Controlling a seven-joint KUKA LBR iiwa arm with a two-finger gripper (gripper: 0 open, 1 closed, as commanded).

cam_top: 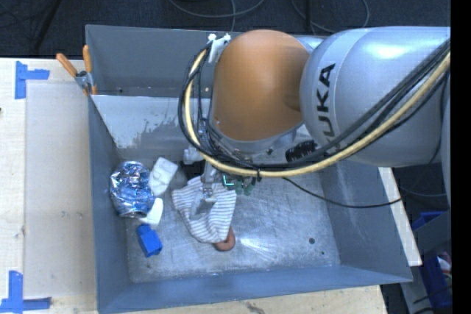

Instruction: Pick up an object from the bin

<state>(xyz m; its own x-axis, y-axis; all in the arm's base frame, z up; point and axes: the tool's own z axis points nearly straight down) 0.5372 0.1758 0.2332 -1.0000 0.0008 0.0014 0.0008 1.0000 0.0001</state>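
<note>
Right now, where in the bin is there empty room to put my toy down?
The bare floor between the striped cloth and the right wall is free. The left side is crowded: foil ball, white blocks and blue block, with the gripper over the cloth.

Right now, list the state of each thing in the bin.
Grey-and-white striped cloth: crumpled, under the hand.
Silver-blue foil wrapper: crumpled into a ball.
Small blue block: lying loose, left of the cloth.
Small brown round thing: partly covered by the cloth.
</note>
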